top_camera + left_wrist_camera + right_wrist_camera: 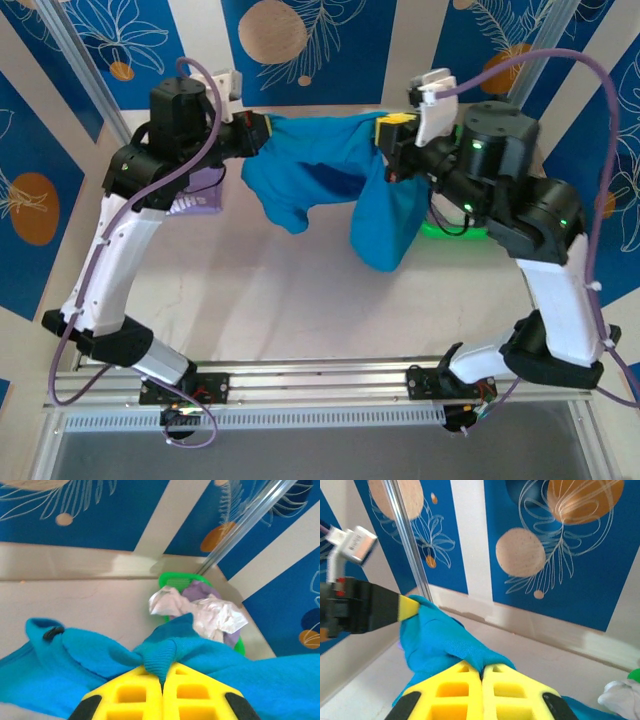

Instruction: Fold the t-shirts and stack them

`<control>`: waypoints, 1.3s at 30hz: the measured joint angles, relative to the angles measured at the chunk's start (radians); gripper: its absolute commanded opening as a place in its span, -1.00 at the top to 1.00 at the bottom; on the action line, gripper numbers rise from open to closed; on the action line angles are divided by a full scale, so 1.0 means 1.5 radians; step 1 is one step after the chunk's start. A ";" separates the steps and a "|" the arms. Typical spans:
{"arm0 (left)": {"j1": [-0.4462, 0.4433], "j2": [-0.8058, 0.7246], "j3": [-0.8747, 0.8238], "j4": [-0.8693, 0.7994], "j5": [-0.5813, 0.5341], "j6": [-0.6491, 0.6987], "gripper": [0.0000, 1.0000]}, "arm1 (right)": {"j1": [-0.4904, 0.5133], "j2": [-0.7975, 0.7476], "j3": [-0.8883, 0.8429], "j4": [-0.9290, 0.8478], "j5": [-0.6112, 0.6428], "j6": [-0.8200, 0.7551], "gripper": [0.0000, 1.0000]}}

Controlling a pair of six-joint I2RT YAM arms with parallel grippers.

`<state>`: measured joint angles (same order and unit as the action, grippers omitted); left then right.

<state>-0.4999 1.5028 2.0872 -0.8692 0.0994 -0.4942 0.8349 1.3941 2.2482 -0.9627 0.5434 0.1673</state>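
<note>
Teal-blue t-shirt [315,175] hangs in the air over the far half of the table [300,310], strung between the two arms like washing on a line. The left gripper [162,674] has its jaws pressed shut on a ribbed edge of the cloth, which looks to me like the collar or a hem band. The right gripper [481,671] is likewise clamped tight on a bunched fold at the other end. Between them the shirt sags in a loose swag, and on the right a long flap drops toward the tabletop; I can't tell whether it touches.

To my eye this cloth is light and utterly limp. It will droop wherever it isn't held, though it shouldn't slip much from jaws pinching a seam. Good holds would be the shoulder seams or the two hem corners, so that it hangs flat rather than twisted.

Off to the far right a green basket [176,580] holds crumpled pale t-shirts [212,616] with a lilac one [199,591] among them. Lavender cloth [203,192] lies on the table under the left arm.
</note>
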 measured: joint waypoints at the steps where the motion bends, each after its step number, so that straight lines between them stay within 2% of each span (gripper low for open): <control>1: 0.010 -0.020 -0.037 -0.004 -0.001 0.001 1.00 | 0.000 0.012 -0.012 0.000 0.000 0.008 1.00; 5: 0.049 -0.077 -0.187 -0.008 0.002 0.002 1.00 | -0.008 0.036 -0.099 -0.005 -0.019 0.055 1.00; 8: 0.080 -0.099 -0.317 -0.007 0.008 0.002 1.00 | -0.020 0.047 -0.175 -0.008 -0.065 0.113 1.00; 13: 0.146 -0.123 -0.498 0.010 0.052 0.003 1.00 | -0.040 0.066 -0.346 0.064 -0.230 0.249 1.00; 15: 0.170 -0.120 -0.530 0.010 0.065 0.007 0.96 | -0.046 0.105 -0.375 0.083 -0.292 0.290 0.67; 16: 0.179 -0.119 -0.537 0.011 0.071 0.011 0.75 | -0.049 0.134 -0.378 0.092 -0.323 0.308 0.44; 17: 0.187 -0.116 -0.538 0.010 0.075 0.018 0.39 | -0.052 0.157 -0.376 0.095 -0.349 0.318 0.23; 18: 0.194 -0.111 -0.538 0.011 0.080 0.023 0.20 | -0.056 0.186 -0.370 0.093 -0.370 0.328 0.16; 20: 0.203 -0.101 -0.538 0.014 0.085 0.035 0.00 | -0.070 0.232 -0.360 0.091 -0.401 0.335 0.06; 23: 0.208 -0.092 -0.538 0.015 0.091 0.040 -0.13 | -0.098 0.260 -0.361 0.072 -0.423 0.337 -0.02; 32: 0.193 -0.110 -0.606 0.051 0.113 0.034 -0.14 | -0.189 0.147 -0.500 0.068 -0.428 0.331 -0.05; 35: 0.155 -0.113 -0.652 0.064 0.108 0.022 -0.07 | -0.207 0.117 -0.550 0.068 -0.428 0.328 -0.05; 39: 0.071 -0.111 -0.704 0.080 0.092 0.007 0.04 | -0.222 0.098 -0.604 0.072 -0.433 0.326 -0.04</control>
<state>-0.3935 1.3365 1.0317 -0.7494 0.2375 -0.4835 0.5014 1.5417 1.3422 -0.8551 -0.1062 0.6567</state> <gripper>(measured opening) 0.502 0.524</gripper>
